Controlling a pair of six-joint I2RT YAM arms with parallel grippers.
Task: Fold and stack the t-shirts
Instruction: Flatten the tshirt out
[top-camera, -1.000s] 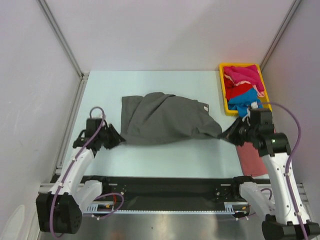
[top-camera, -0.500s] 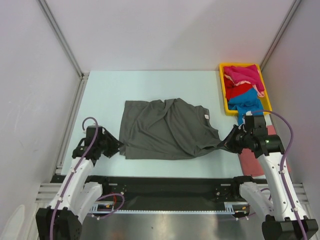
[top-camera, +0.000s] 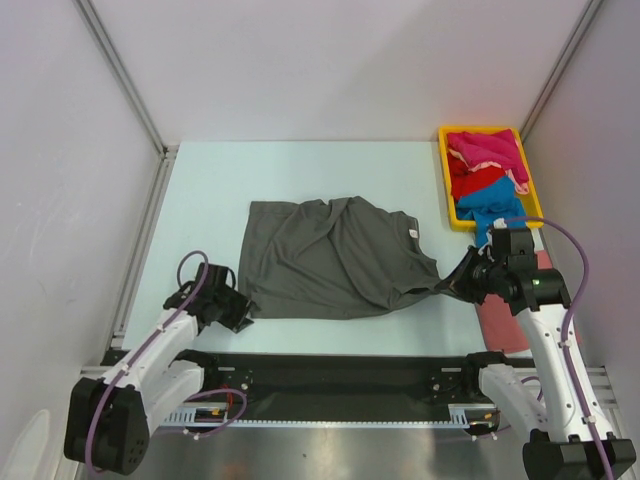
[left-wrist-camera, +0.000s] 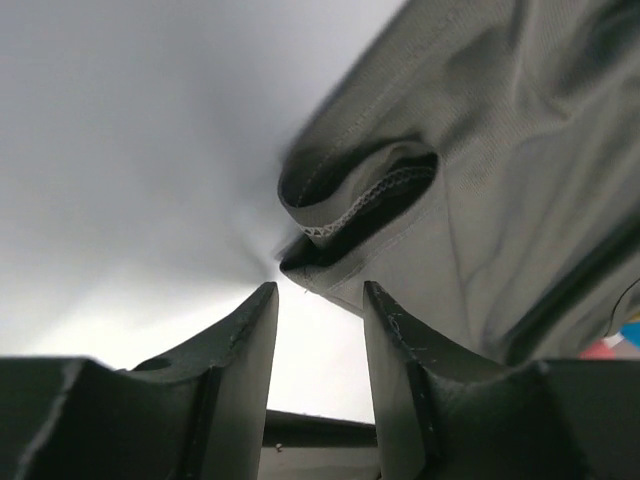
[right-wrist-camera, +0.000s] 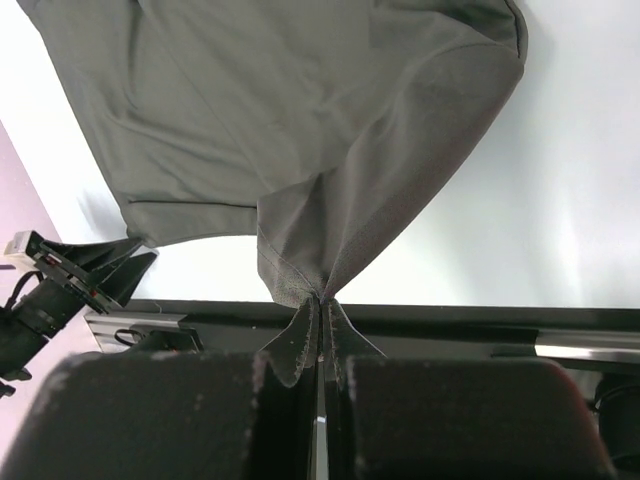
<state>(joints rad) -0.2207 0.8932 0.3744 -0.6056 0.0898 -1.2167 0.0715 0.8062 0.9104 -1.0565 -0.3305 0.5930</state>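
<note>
The right end effector (right-wrist-camera: 320, 300) is clamped on a corner of the dark grey t-shirt (top-camera: 335, 260). The left end effector (left-wrist-camera: 318, 295), apart and empty, should pinch its near edge fully before pulling.

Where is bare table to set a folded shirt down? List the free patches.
Widest: the far table between the dark grey t-shirt and back wall. Also left of the shirt, and a narrow strip at its near hem between left gripper and right gripper. Crowded right: yellow tray, salmon-pink shirt.
</note>
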